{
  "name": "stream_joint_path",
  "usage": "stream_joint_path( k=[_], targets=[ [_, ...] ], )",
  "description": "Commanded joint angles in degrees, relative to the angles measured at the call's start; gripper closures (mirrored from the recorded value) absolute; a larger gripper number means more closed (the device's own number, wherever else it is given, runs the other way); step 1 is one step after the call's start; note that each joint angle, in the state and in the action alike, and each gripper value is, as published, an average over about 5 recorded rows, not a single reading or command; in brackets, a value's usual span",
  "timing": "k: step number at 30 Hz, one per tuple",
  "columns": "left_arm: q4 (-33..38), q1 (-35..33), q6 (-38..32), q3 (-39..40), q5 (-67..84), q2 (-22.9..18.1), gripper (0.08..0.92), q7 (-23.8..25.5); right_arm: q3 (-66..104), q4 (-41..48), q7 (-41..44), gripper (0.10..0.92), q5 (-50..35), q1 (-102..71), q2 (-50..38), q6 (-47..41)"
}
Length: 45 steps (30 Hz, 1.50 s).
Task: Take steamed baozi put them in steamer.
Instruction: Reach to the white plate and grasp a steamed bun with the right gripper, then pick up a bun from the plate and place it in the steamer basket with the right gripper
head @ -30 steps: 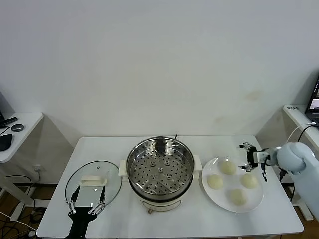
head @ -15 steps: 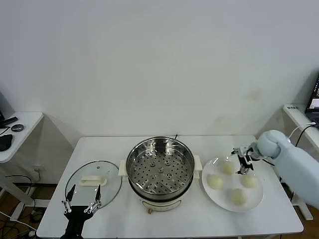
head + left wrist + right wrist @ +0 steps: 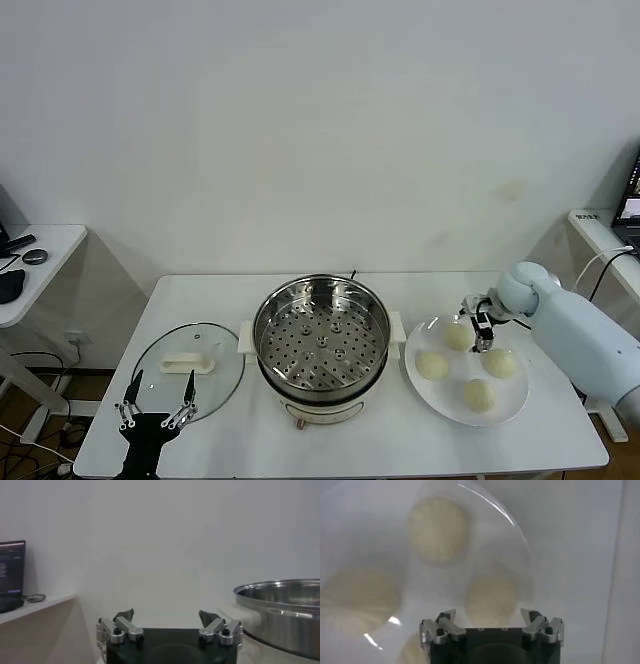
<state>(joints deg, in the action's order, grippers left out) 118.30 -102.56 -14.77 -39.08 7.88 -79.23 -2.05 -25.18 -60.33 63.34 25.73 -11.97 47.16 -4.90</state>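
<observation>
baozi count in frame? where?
4, all on the white plate right of the empty steamer: rear, left, right, front. Right gripper hovers above the rear one.

I see a white table (image 3: 400, 455), glass lid (image 3: 188, 360) on its left, steamer (image 3: 320, 345) in the middle, plate (image 3: 515, 405) on the right
</observation>
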Motion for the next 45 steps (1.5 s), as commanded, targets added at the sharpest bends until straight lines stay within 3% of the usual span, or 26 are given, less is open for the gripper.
stream_joint_path(
  k=[1,10,17,24,33,40,45],
  targets=[
    [0.1,0.0,0.0,-0.1,0.0,0.0,0.177,0.0,-1.0,2.9,-0.3,0.227,0.6,0.8,1.5,-0.3],
    [0.1,0.1,-0.2,-0.5,0.0,0.1,0.177,0.0,-1.7,3.6,-0.3,0.407,0.7,1.3,2.7,-1.1],
    [0.2,0.1,-0.2,-0.3,0.0,0.1,0.177,0.1,-2.8,2.2,0.1,0.489,-0.2,1.3,2.3,-1.8],
    [0.5,0.0,-0.2,-0.1,-0.1,0.2,0.177,0.2,-5.3,-3.2,0.9,0.499,-4.2,4.1,-0.8,-2.5],
    [0.9,0.9,0.0,-0.4,1.2,0.6,0.177,0.4,-18.1,-13.9,6.4,0.499,-19.0,25.7,-8.0,-0.5],
    [0.8,1.8,0.0,-0.5,1.7,1.0,0.177,0.5,-29.5,-16.0,9.5,0.499,-33.7,45.3,-1.8,5.7],
    [1.0,1.6,0.0,-1.0,1.8,1.2,0.177,0.5,-35.8,-17.2,9.1,0.494,-36.8,51.8,5.6,12.2]
  ],
)
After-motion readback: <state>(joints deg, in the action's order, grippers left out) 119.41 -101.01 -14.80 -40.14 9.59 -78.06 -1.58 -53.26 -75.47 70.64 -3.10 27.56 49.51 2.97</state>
